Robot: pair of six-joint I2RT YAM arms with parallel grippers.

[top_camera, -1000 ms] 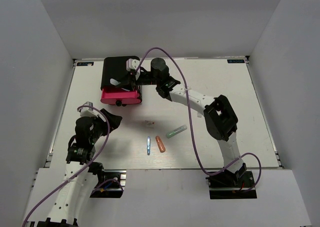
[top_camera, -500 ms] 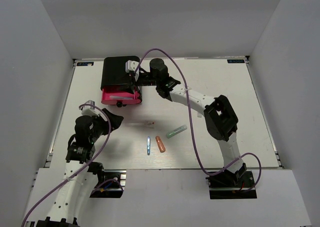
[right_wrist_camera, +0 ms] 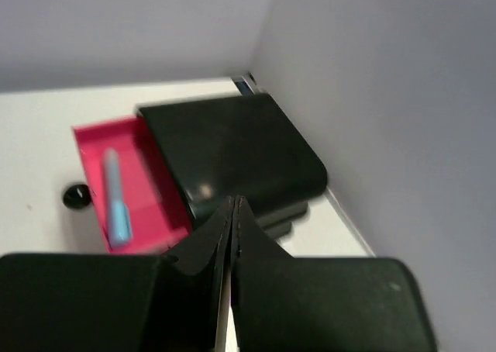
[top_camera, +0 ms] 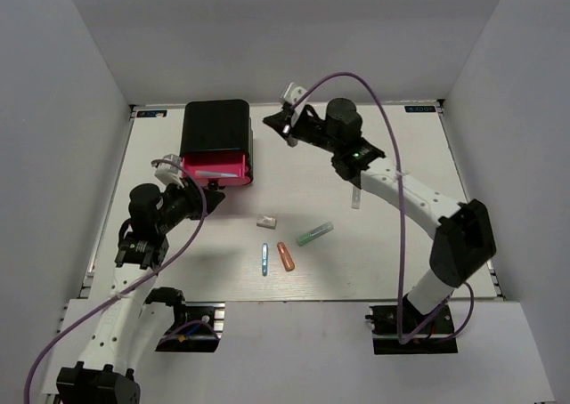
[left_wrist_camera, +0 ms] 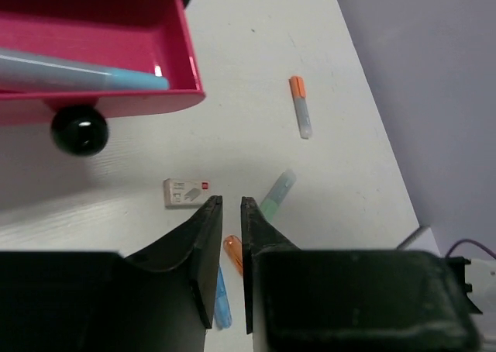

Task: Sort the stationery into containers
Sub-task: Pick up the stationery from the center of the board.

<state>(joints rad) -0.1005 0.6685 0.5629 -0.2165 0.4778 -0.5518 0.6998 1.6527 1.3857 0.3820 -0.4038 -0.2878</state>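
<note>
Black box (top_camera: 215, 124): sits at the far left of the desk (top_camera: 356, 270), exactly where it was a second ago.
Pink drawer (top_camera: 214, 165): pulled out of the box toward the arms, with its black knob (left_wrist_camera: 79, 129) at the front.
Blue-tipped marker (left_wrist_camera: 77, 74): lies along the inside of the open drawer.
Right end effector (right_wrist_camera: 232, 206): fingers pressed together with nothing between them. A second ago it was at the drawer's right corner; now it has swung off to the far edge of the desk, right of the box and clear of it.
Left end effector (left_wrist_camera: 229, 203): fingers only a thin slit apart, nothing held. It has crept up toward the drawer front and now hangs just on the near side of the knob.
White eraser (top_camera: 265, 220): lies flat on the bare desk, near of the drawer. A second ago only a faint smudge showed at that spot.
Orange-tipped marker (top_camera: 354, 196): lies on the desk beside the right forearm. That arm covered it before; now it is in plain sight.
Green-tipped marker (top_camera: 314, 235): lies slantwise right of the eraser, unmoved.
Orange marker (top_camera: 285, 256) and blue pen (top_camera: 264, 259): lie side by side, not touching, nearest the arms and unmoved.
</note>
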